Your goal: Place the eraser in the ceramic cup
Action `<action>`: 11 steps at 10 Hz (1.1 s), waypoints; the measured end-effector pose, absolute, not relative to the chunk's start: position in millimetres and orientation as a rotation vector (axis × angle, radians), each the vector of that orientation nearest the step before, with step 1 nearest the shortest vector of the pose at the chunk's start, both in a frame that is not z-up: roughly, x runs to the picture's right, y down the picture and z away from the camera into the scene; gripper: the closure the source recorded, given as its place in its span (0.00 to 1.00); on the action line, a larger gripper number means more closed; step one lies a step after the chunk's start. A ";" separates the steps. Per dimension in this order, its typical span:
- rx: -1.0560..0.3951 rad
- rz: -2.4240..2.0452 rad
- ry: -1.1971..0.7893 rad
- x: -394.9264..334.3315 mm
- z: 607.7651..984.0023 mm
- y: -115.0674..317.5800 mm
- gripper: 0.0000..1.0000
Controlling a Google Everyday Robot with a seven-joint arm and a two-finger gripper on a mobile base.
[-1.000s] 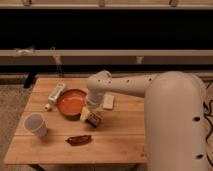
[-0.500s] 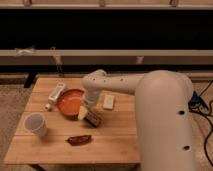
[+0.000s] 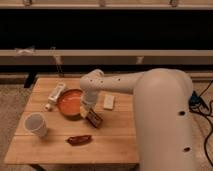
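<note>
Single camera view, looking down at a wooden table [image 3: 107,145] from the robot's side. The white arm [image 3: 150,95] reaches in from the right, bends at a rounded joint above the table's middle, and drops to the gripper [image 3: 88,113], which sits low over the tabletop just beside the right rim of the orange bowl [image 3: 69,102]. The eraser [image 3: 94,119], a small dark block with reddish and pale markings, lies right at the gripper tip, tilted diagonally, at or just above the wood; contact between the two looks likely, but whether the claw is clamped on the block or merely set around it cannot be told from this view. Ceramic cup [image 3: 36,124]: plain white, upright, standing near the table's left edge, well apart from both eraser and gripper, with the orange bowl lying between them and somewhat farther back. Flat white block [image 3: 108,102] rests on the table just right of the arm's lower link, near the eraser but not touching it. Elongated reddish-brown object [image 3: 79,139] lies flat toward the near edge, between cup and eraser. A white bottle-like item [image 3: 56,94] lies on its side at the far left, just beside the bowl
</note>
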State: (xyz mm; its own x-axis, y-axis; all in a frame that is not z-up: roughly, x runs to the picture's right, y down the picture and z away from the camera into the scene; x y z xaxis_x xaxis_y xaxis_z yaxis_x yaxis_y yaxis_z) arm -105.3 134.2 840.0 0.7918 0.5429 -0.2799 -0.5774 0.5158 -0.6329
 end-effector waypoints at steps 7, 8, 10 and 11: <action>-0.700 0.579 -0.182 -184.9 762.5 59.8 1.00; -0.700 0.546 -0.244 -212.1 756.5 48.4 1.00; -0.703 0.487 -0.339 -254.0 745.8 32.1 1.00; -0.706 0.455 -0.389 -274.1 738.7 24.0 1.00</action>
